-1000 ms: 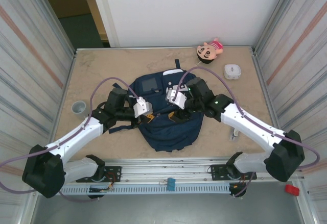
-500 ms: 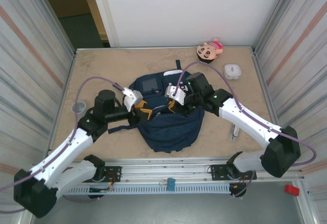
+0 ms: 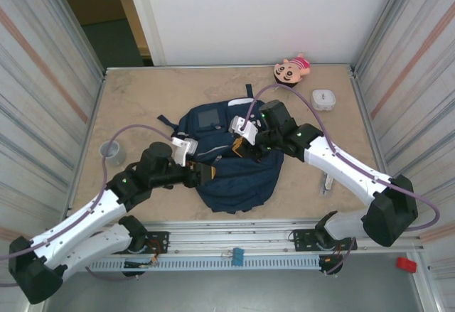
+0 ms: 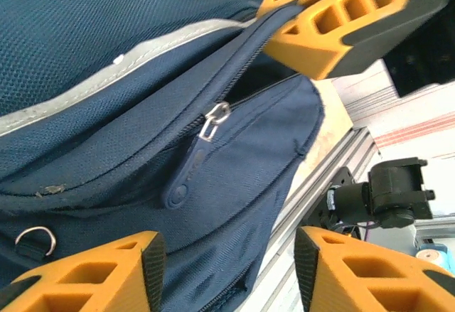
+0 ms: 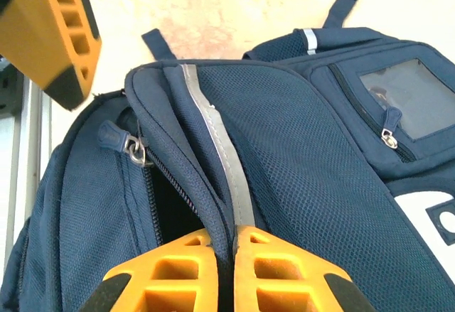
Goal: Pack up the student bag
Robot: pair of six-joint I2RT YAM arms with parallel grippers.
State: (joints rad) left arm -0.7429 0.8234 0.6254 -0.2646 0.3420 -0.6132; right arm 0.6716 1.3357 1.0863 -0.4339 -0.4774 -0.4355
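The student bag (image 3: 238, 184), navy with a grey stripe, lies flat mid-table. My right gripper (image 3: 240, 146) is shut on the bag's zip-edge flap beside that stripe (image 5: 226, 237), with the main zip partly open to its left. A zipper pull (image 5: 117, 138) sits at the end of the opening. My left gripper (image 3: 207, 173) hovers open over the bag's near-left side (image 4: 229, 262), nothing between its fingers. A long zipper pull (image 4: 190, 175) lies just ahead of it. The right gripper's orange fingers (image 4: 341, 13) show at the top of the left wrist view.
A small doll (image 3: 291, 70) and a white box (image 3: 323, 99) lie at the back right. A grey cup (image 3: 111, 152) stands at the left edge. A small object (image 3: 325, 183) lies right of the bag. Corrugated walls flank the table.
My left gripper opened, letting go of the bag, and drew back toward the near edge. My right gripper closed on the flap edge.
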